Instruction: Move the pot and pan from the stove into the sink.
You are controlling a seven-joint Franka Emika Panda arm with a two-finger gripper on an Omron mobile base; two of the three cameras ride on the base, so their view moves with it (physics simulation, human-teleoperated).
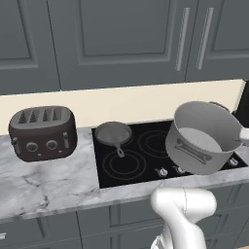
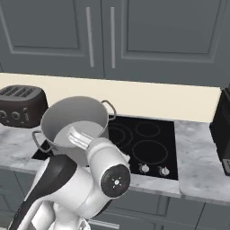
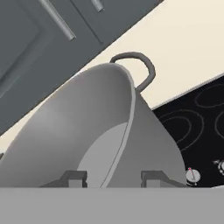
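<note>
claw point(image 3: 113, 177) clamped on the pot's point(image 3: 100, 131) rim, one finger inside, one outside | pot tilted, hanging above the stove point(image 3: 192, 127) | pan point(image 1: 114, 134) way off from the claw, on a burner

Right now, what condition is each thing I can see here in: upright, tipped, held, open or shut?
pot: tilted, lifted above the stove, rim clamped by the gripper, nothing inside.
gripper: shut on the pot's rim, one finger inside, one outside.
pan: flat on the stove, empty, handle pointing toward the front.
stove: no burner glowing.
toaster: upright on the counter, slots empty.
cabinet doors: shut.
</note>
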